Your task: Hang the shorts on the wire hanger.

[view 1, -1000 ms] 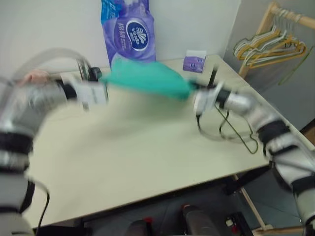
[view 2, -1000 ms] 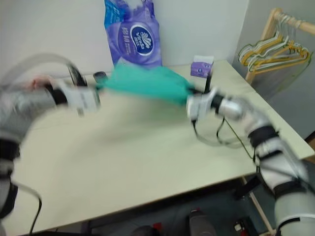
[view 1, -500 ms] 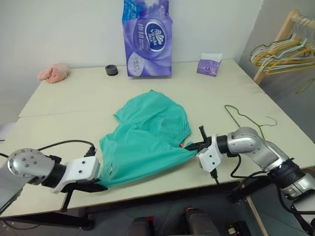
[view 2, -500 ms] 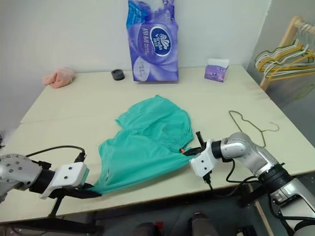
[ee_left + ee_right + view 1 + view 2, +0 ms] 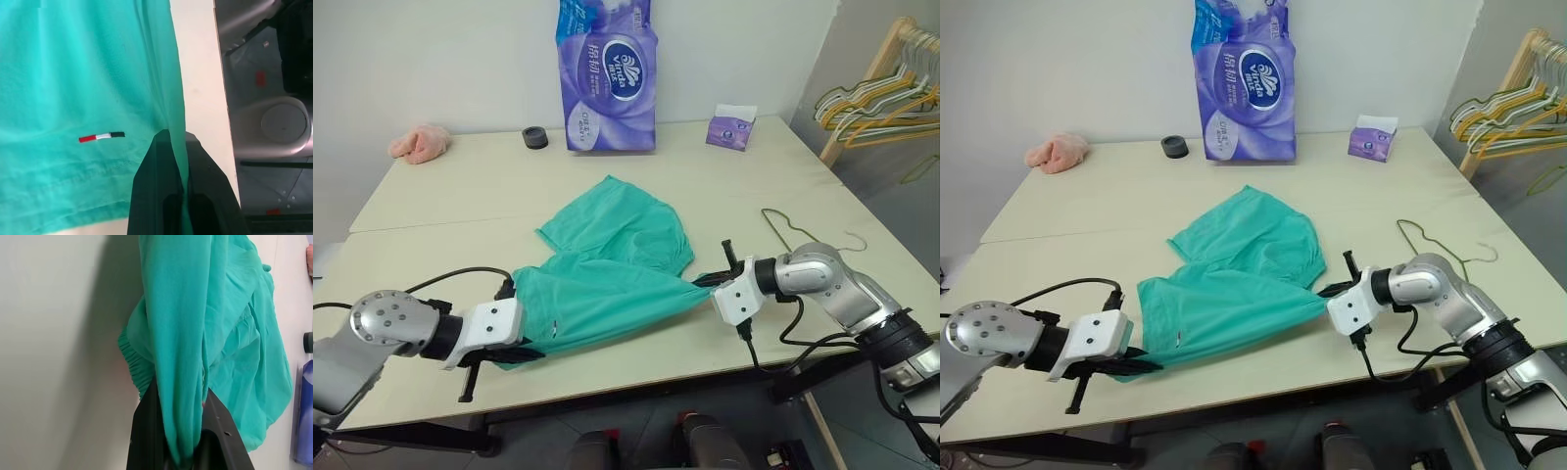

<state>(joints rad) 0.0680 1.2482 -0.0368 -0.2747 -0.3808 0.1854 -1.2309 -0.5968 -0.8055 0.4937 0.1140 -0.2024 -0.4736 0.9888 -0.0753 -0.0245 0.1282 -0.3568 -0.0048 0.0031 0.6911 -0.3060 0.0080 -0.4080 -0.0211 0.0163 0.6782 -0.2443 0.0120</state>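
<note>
We begin at the left gripper [image 5: 178, 147], whose two black fingers are pressed together on a fold at the edge of the shorts [image 5: 607, 269]; a small red, white and black tag [image 5: 101, 137] on the fabric lies just beside that pinch. Our right gripper [image 5: 178, 396] is likewise clamped on the teal cloth, with the gathered elastic waistband bunched against its fingers. In the head views, the left gripper [image 5: 514, 348] sits near the front edge of the table [image 5: 431, 225], and the right gripper [image 5: 705, 281] holds the opposite end of the garment, so that the front part of the shorts is stretched between our two hands. The rear part of the garment lies flat on the tabletop, spread toward the middle.

The wire hanger [image 5: 803, 235] lies flat on the table beyond our right arm, apart from the shorts, its hook toward the right edge.

Farther out, along the back of the table, we see a purple tissue pack [image 5: 607, 73] standing upright, a small black ring [image 5: 534, 138] beside it, a pink cloth [image 5: 419, 143] at the far left corner, and a small purple box [image 5: 731, 127] to the right. A wooden rack with hangers [image 5: 881, 93] stands off the table's right side.
</note>
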